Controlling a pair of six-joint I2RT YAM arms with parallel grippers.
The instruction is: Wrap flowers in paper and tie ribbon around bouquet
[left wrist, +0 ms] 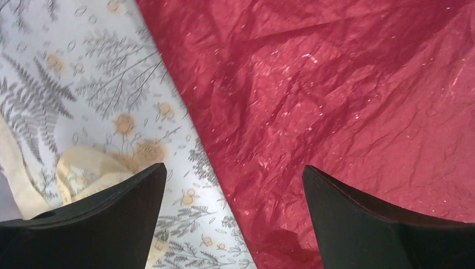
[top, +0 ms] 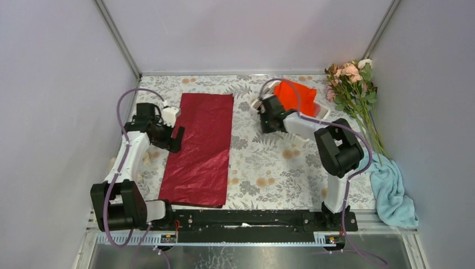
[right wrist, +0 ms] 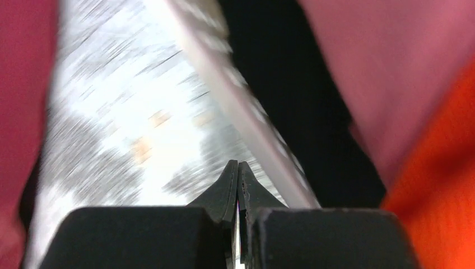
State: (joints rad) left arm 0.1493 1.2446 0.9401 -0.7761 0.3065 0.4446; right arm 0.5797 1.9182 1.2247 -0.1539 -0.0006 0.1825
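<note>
The ribbon [left wrist: 78,165] lies just left of the paper [top: 201,145], and the left gripper [left wrist: 234,174] hovers spread wide over the paper's left edge. Right of the paper, the right gripper [right wrist: 238,174] is pinched tight beside an orange cloth [top: 297,95]. The flowers [top: 353,84] lie farther right still.

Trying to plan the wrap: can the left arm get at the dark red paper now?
Probably yes. The left gripper hangs open over the left edge of the paper, which lies flat and uncovered there, with nothing between them.
</note>
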